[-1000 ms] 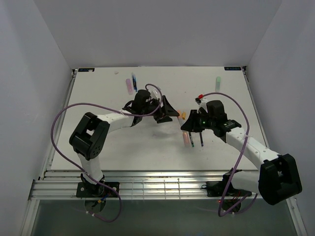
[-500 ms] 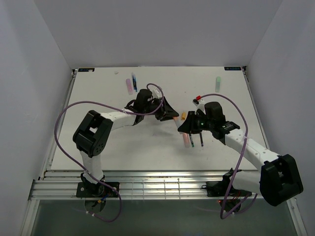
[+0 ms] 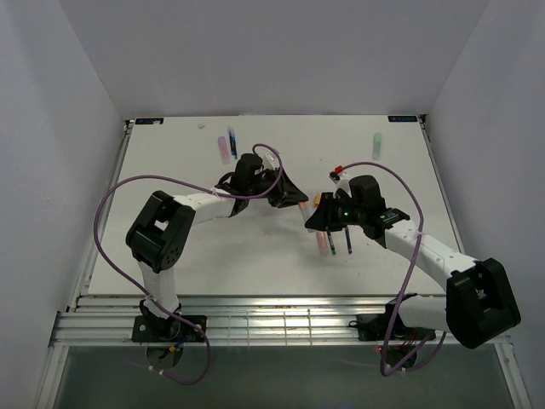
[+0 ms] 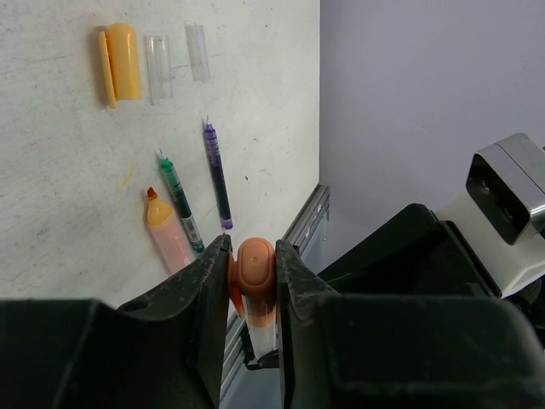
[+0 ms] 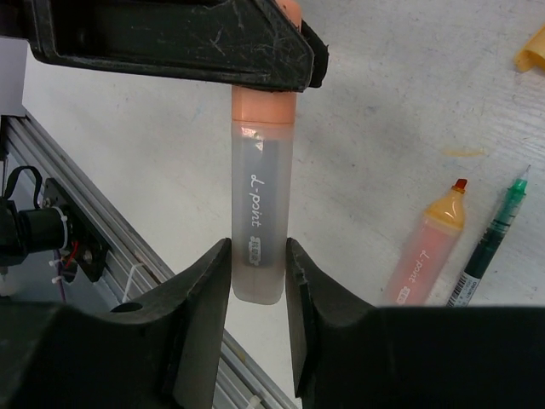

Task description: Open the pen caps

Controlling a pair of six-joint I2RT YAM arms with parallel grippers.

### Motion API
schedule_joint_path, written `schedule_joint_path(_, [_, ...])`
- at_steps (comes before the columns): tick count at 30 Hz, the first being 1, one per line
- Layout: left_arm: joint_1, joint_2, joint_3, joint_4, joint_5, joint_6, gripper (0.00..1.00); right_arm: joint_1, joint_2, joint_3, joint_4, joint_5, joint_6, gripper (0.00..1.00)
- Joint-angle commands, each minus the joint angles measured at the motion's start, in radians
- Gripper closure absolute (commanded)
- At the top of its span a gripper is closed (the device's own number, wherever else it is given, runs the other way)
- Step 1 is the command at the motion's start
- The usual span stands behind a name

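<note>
My left gripper [image 4: 253, 256] is shut on the orange cap [image 4: 254, 271] of a stubby orange pen and holds it above the table. In the right wrist view the pen's translucent body [image 5: 260, 204] hangs from the cap [image 5: 264, 106] between my right gripper's [image 5: 258, 264] jaws, which are opening around its lower end. In the top view the left gripper [image 3: 298, 198] and the right gripper [image 3: 313, 217] meet at mid table. An uncapped pink-orange marker [image 4: 169, 234], a green thin pen [image 4: 180, 203] and a purple thin pen [image 4: 216, 174] lie below. A loose yellow-orange cap [image 4: 124, 61] lies beyond them.
Two clear caps [image 4: 158, 68] lie beside the yellow-orange cap. A pink pen [image 3: 224, 146] and a slim blue pen [image 3: 232, 141] lie at the back left, a mint green pen [image 3: 376, 145] at the back right. The metal rail [image 3: 255, 319] runs along the table's near edge.
My right gripper has shifted slightly left beside the left gripper and now has its jaws round the orange pen's body. The left gripper has shifted slightly right.
</note>
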Motion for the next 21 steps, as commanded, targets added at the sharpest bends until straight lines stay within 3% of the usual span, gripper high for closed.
schedule_joint_path(1, [-0.002, -0.028, 0.006, 0.003, 0.007, 0.014, 1.00, 0.010, 0.033, 0.062, 0.047, -0.004, -0.010, 0.63])
schedule_joint_path(10, [-0.002, -0.031, 0.010, 0.003, 0.004, 0.014, 1.00, 0.047, 0.111, 0.127, 0.037, 0.023, -0.020, 0.60])
schedule_joint_path(14, [0.004, -0.023, 0.028, -0.007, -0.003, 0.023, 1.00, 0.068, 0.122, 0.141, 0.002, 0.080, -0.023, 0.92])
schedule_joint_path(21, [0.084, 0.047, 0.131, -0.029, 0.005, 0.039, 1.00, 0.191, 0.047, 0.011, -0.028, 0.167, 0.025, 0.92])
